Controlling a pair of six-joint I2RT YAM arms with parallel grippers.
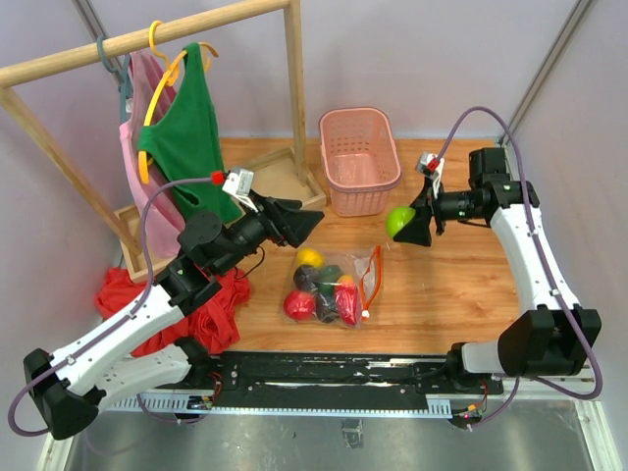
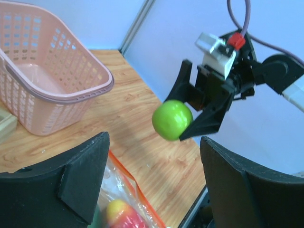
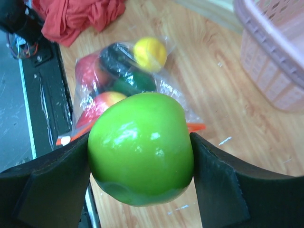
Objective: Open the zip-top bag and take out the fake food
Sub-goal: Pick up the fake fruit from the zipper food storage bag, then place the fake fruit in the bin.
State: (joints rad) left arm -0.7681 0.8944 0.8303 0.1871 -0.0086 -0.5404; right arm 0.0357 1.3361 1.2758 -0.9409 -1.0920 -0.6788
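Observation:
The clear zip-top bag (image 1: 334, 285) lies on the wooden table with its orange-red zip strip (image 1: 374, 278) gaping on the right side. Red, yellow, dark green and dark purple fake food (image 1: 319, 290) still sits inside it. My right gripper (image 1: 416, 222) holds a light green apple (image 1: 398, 221) in the air, right of the bag and in front of the pink basket; both jaws press on the apple (image 3: 140, 147). My left gripper (image 1: 312, 222) hovers open above the bag's upper left, nothing between its fingers (image 2: 80, 180). Below it shows the bag's zip strip (image 2: 137, 192).
A pink basket (image 1: 359, 160) stands behind the bag. A wooden clothes rack (image 1: 147, 39) with a green garment (image 1: 191, 128) on a hanger fills the back left. A red cloth heap (image 1: 186, 304) lies at the left by my left arm.

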